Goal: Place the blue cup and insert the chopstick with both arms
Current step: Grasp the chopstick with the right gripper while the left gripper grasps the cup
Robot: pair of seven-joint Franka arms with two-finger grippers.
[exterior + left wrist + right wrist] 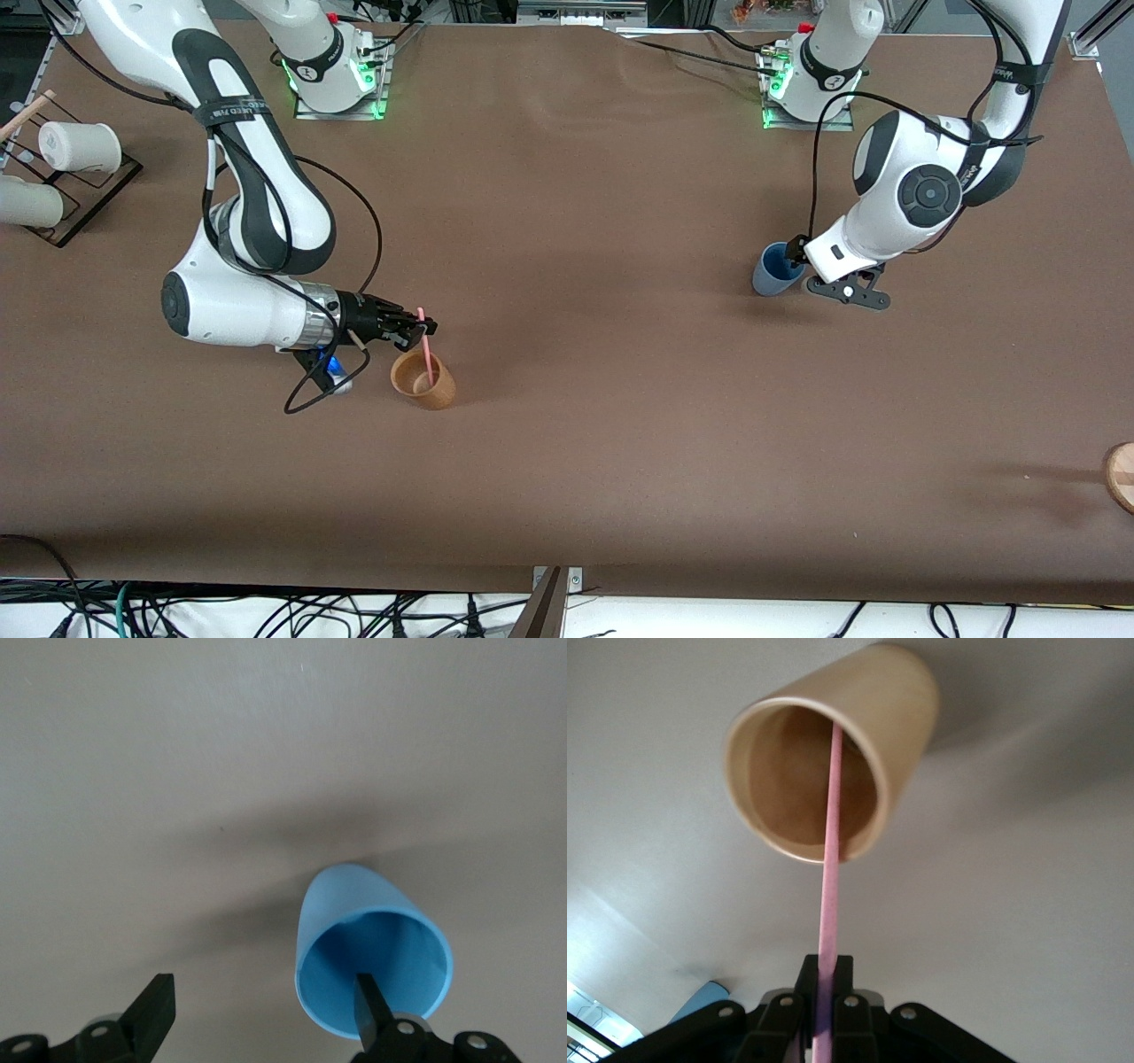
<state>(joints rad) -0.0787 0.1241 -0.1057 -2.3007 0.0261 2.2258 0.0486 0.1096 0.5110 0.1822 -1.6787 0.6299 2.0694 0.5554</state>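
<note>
Clamped tight in the right gripper [423, 330], the chopstick [426, 348] stands in the tan cup [423, 379], ready for lifting out. At three o'clock across the table, the left gripper [266, 1010] straddling the blue cup [777, 268], fingers [370, 1003] wide, one inside the rim for a wall pinch.

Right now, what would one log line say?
right claw: shut on chopstick in tan cup | left claw: open, straddling blue cup wall

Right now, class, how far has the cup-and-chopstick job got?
Done: nothing is finished yet. In hand: the right gripper is shut on the pink chopstick, whose tip is in the tan cup; the open left gripper has one finger inside the blue cup. Left: placing the blue cup and putting the chopstick in it.
</note>
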